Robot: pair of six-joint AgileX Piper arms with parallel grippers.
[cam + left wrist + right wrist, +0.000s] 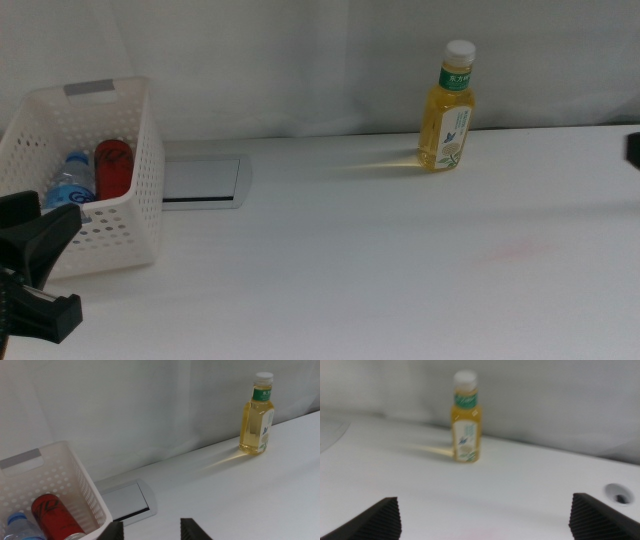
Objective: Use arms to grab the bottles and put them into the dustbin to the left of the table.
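Both tools were empty with their jaws apart. In the right wrist view the right tool (485,517) faced the yellow bottle (466,417), its two dark jaws spread wide and well short of the bottle; in the middle view only a dark sliver of that arm (633,148) showed, off to the right of the bottle. The left tool (25,270) sat just in front of the bin (120,225), its jaws parted with nothing between them; the left wrist view showed the same tool (150,530) close by the bin's near corner.

That yellow bottle (449,108) stood upright on the table (400,260), white cap on, near the table's back edge and well apart from the bin, with a streak of yellow light thrown on the surface beside it. It also appeared in the left wrist view (257,415).

Inside the bin (75,485) lay the water bottle (68,182) and the red can (113,167), side by side, the can on the side nearer the yellow bottle. Both showed in the left wrist view too, water bottle (20,527) and can (52,515).

Just beside the bin, toward the yellow bottle, the grey hatch (205,182) sat flush in the table.
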